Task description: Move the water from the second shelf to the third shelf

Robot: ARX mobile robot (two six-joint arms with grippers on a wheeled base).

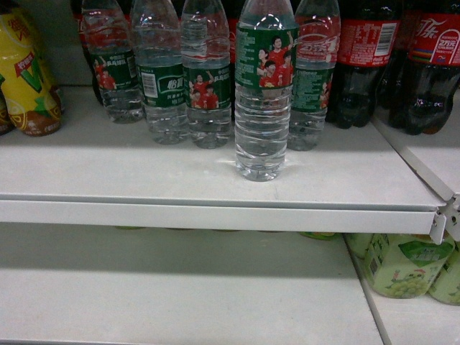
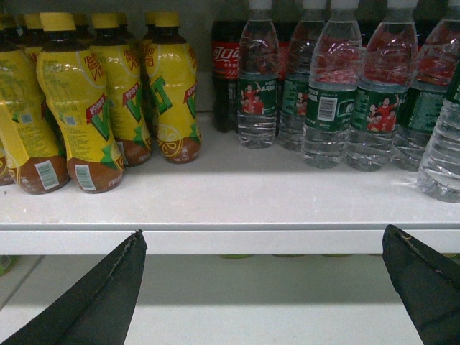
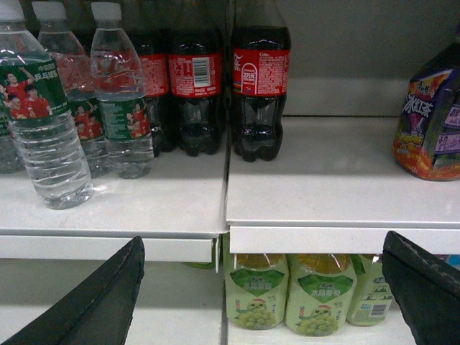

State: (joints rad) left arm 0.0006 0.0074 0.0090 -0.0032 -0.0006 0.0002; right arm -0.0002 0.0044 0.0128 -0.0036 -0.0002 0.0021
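One water bottle, clear and ribbed with a green label showing people in red shirts, stands upright ahead of its row on the upper white shelf. It also shows at the left of the right wrist view and at the right edge of the left wrist view. More water bottles line up behind it. My left gripper is open, below the shelf's front edge, holding nothing. My right gripper is open too, off to the right of the bottle, at shelf-edge height. Neither gripper shows in the head view.
Dark cola bottles stand right of the water, yellow tea bottles to its left. A purple drink sits on the neighbouring shelf section. The lower shelf has bare white board; green grape drinks stand at its right.
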